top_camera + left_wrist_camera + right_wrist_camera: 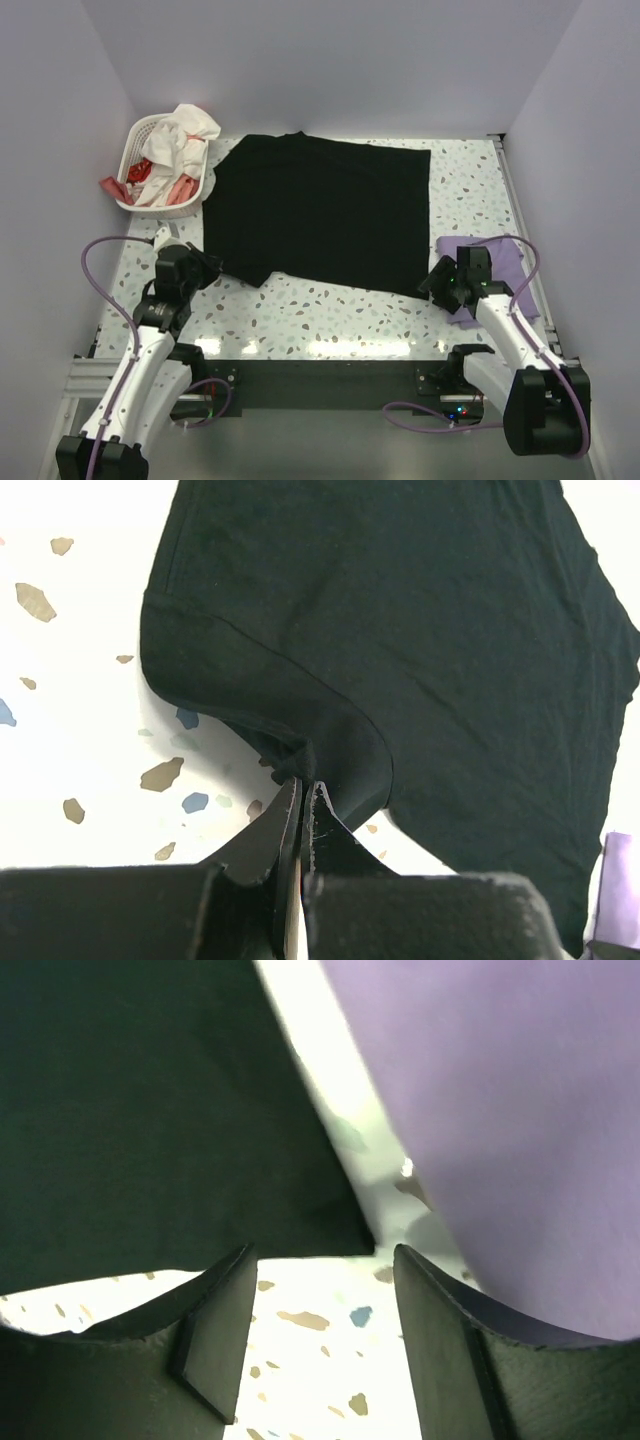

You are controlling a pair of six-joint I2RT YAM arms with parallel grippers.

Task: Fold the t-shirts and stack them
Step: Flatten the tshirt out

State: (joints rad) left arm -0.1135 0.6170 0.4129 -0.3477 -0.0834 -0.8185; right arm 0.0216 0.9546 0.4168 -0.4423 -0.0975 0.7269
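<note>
Two tools: left tool (303,788) pinches black tee (430,630) by a fold, right tool (322,1278) gapes beside lavender tee (510,1110).

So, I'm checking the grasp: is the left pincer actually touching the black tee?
Touching. The left wrist view shows the left pincer shut on a bunched edge fold of the black tee.

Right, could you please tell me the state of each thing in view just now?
Black t-shirt: spread flat, near-left edge pinched.
Lavender t-shirt: folded, lying by the right arm.
Laundry basket: holding crumpled clothes.
Left gripper: jaws shut on the black t-shirt.
Right gripper: jaws open, empty.
</note>
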